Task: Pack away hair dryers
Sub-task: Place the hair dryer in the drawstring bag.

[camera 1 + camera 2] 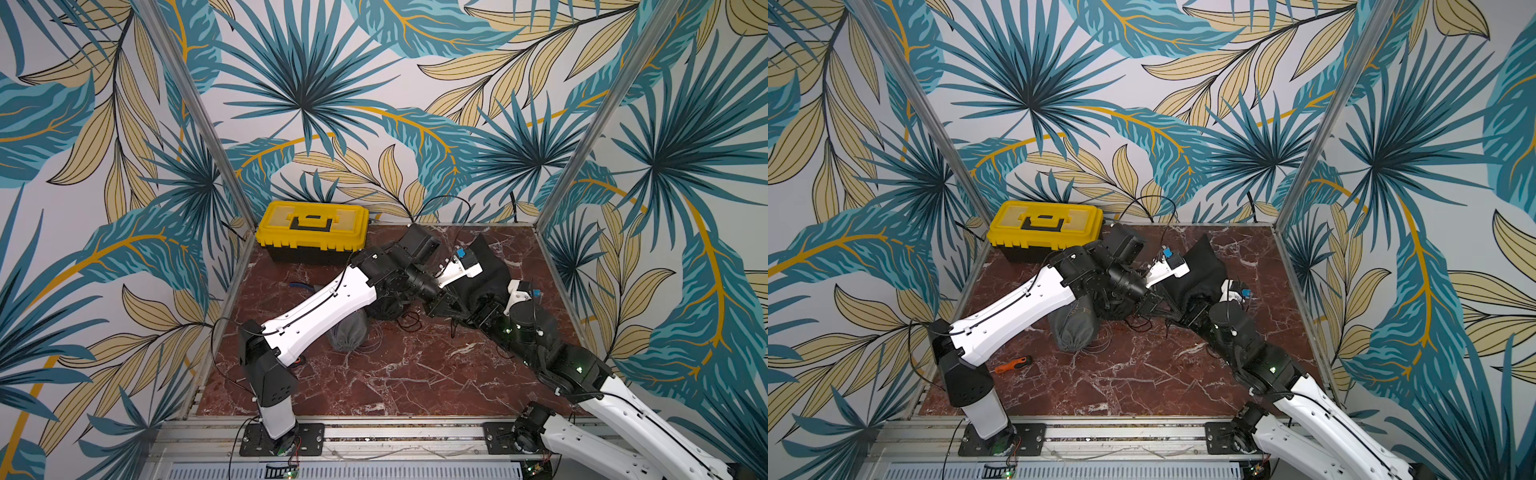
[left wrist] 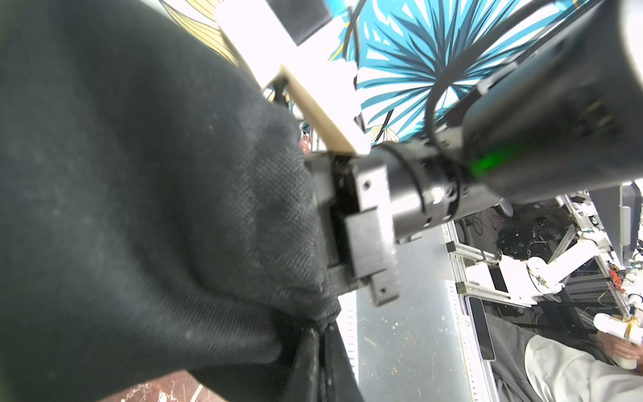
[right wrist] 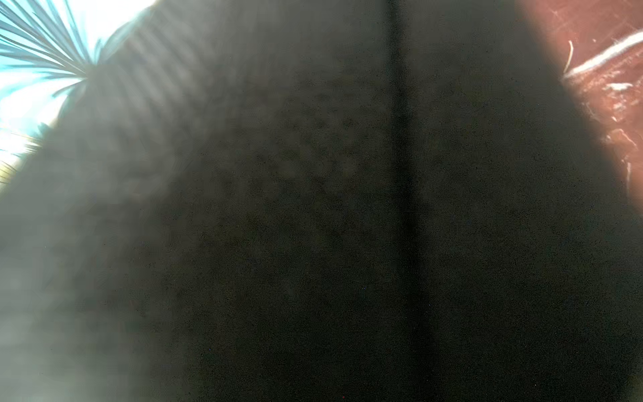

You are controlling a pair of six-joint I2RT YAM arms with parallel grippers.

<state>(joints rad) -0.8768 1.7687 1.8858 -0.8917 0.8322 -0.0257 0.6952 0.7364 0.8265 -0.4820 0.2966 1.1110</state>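
My left pincer [image 2: 322,344] is pinched on the rim of the black bag [image 1: 490,266]. My right pincer [image 2: 348,226] is buried in that cloth, so I cannot tell its grip. The hair dryers are hidden. A grey bag [image 1: 349,332] lies under my left arm, a yellow toolbox [image 1: 311,228] behind, and a screwdriver [image 1: 1013,365] on the bench [image 1: 395,374].

Yellow toolbox [image 1: 1045,226], black bag [image 1: 1204,266]

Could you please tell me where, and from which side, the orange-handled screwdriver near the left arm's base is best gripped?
Take the orange-handled screwdriver across the middle of its handle, coming straight down from above. It lies flat on the marble table with bare surface along both long sides, so jaws set crosswise to its length should probably straddle it.
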